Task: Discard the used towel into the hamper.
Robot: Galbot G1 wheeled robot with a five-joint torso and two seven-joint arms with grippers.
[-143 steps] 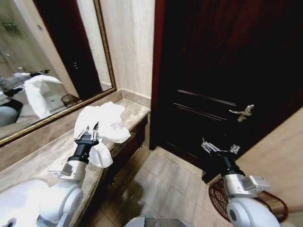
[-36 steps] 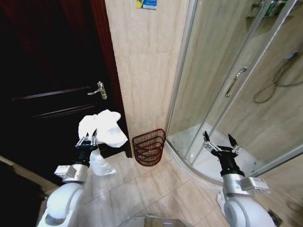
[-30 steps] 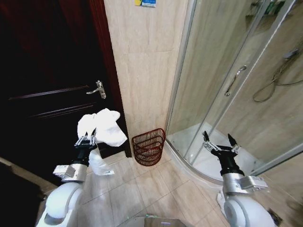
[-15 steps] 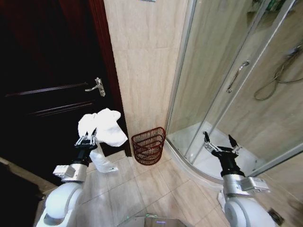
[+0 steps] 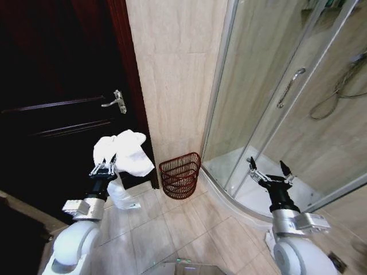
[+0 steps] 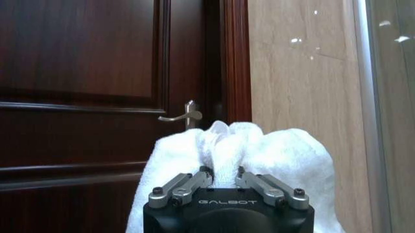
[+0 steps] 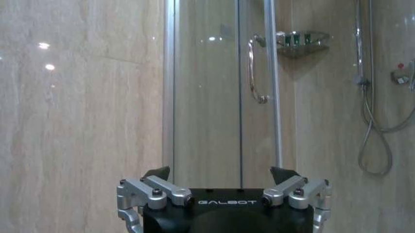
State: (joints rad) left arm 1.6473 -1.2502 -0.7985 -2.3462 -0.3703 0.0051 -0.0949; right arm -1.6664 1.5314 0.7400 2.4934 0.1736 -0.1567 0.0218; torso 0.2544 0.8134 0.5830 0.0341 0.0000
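Holding the towel (image 5: 127, 153) up in my left gripper (image 5: 104, 168), fingers pinched tight on a bunched fold at its middle. In left wrist view the white cloth (image 6: 246, 160) bulges out above and to both sides of the fingers (image 6: 188, 180); a lower tail hangs down past my forearm toward the floor in head view. Left arm raised in front of the dark wood door (image 5: 51, 86), lever handle (image 5: 114, 101) above and behind the towel.

Hamper (image 5: 180, 175): reddish-brown wire basket, upright on the tile floor (image 5: 172, 229), against the base of the beige wall panel (image 5: 172, 69), between door frame and shower enclosure (image 5: 287, 86). Open top, nothing seen inside. It sits to the right of the towel and lower; towel and hamper apart, not touching.

Right gripper (image 5: 269, 172): fingers spread wide, nothing between them, held out at approx same height as the left, in front of the shower's curved glass. Right wrist view shows the same, right gripper (image 7: 224, 180) pointing at the glass door w/ its chrome handle (image 7: 256, 68); hose and a corner shelf behind the glass.
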